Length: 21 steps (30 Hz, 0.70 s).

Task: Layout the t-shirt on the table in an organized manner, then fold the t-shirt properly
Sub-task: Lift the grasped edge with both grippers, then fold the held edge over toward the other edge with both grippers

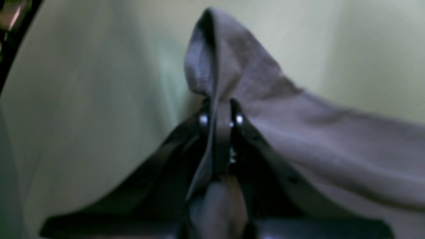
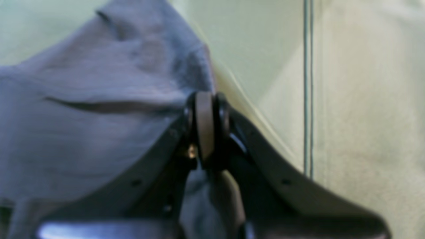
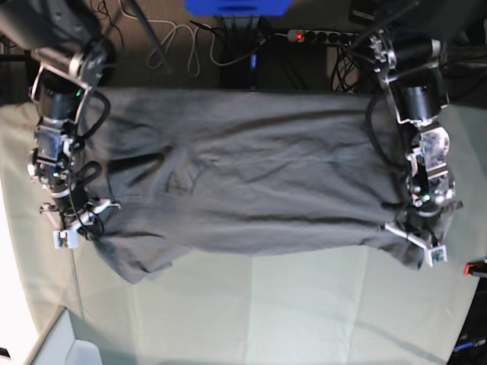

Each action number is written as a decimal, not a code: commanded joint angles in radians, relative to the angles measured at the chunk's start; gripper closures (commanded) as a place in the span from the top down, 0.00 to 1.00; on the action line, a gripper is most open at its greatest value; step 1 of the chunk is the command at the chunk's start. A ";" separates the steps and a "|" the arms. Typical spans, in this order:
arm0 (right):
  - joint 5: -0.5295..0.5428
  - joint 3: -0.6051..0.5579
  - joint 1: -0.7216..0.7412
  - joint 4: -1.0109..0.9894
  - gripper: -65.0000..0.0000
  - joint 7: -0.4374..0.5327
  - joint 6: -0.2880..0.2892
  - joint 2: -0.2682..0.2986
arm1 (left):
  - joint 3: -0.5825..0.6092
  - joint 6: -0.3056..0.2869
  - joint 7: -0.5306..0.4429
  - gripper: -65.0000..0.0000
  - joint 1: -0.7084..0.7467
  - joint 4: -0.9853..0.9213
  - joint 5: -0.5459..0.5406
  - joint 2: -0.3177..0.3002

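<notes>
The dark grey t-shirt (image 3: 243, 190) is spread wide across the far half of the table (image 3: 266, 312), stretched between both arms. Its near edge hangs slightly loose at the left, with a flap sagging toward me. My left gripper (image 3: 415, 242) stands at the shirt's right near corner, shut on a pinch of fabric. The left wrist view shows the gripper (image 1: 220, 119) with the t-shirt (image 1: 298, 132) folded up between its fingers. My right gripper (image 3: 80, 226) grips the left near corner. In the right wrist view the gripper (image 2: 206, 113) is shut on the t-shirt (image 2: 99, 116).
A power strip (image 3: 319, 35) with a lit red switch, cables and a blue object (image 3: 236, 6) lie beyond the far table edge. A red clamp (image 3: 475, 266) sits at the right edge. The pale cloth (image 2: 365, 99) runs on toward me.
</notes>
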 commanded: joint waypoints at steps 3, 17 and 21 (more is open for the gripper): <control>0.018 0.036 -0.030 0.133 0.00 0.032 0.026 -0.011 | 0.000 0.006 -0.023 0.00 0.001 0.051 0.001 0.000; 0.018 0.202 -0.231 0.466 0.00 0.030 0.136 -0.132 | 0.000 0.006 -0.025 0.00 0.114 0.193 0.001 0.012; 0.018 0.200 -0.291 0.509 0.00 0.030 0.136 -0.146 | 0.000 0.006 -0.025 0.00 0.154 0.248 0.001 0.023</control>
